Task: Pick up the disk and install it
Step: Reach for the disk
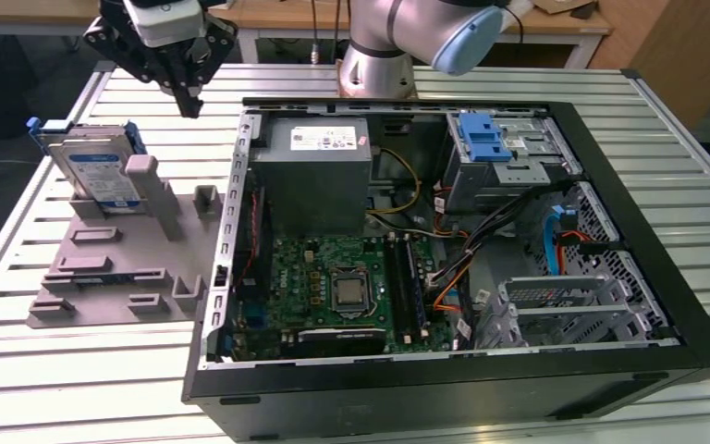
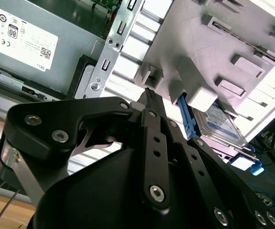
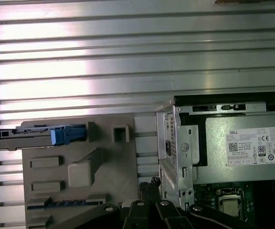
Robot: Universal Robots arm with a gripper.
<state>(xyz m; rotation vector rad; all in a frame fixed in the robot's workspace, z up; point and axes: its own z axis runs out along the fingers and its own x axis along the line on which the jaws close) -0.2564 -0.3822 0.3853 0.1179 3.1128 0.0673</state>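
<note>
We see the disk (image 1: 93, 171) not yet picked, upright in its holder (image 1: 108, 277); the gripper (image 1: 189, 107) hovers near, jaws closed, empty.

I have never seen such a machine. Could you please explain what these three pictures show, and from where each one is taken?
The machine is a robot arm that ends in a black pincer. The exterior view comes from a camera off the arm. The two wrist views come from cameras riding on the arm, so the pincer's black parts appear in them. On the slatted metal table lie an open computer case and a grey stand. The disk, silver with a blue bracket, stands on edge in that stand. The pincer hangs above the table close to the stand, closed and holding nothing.
</note>
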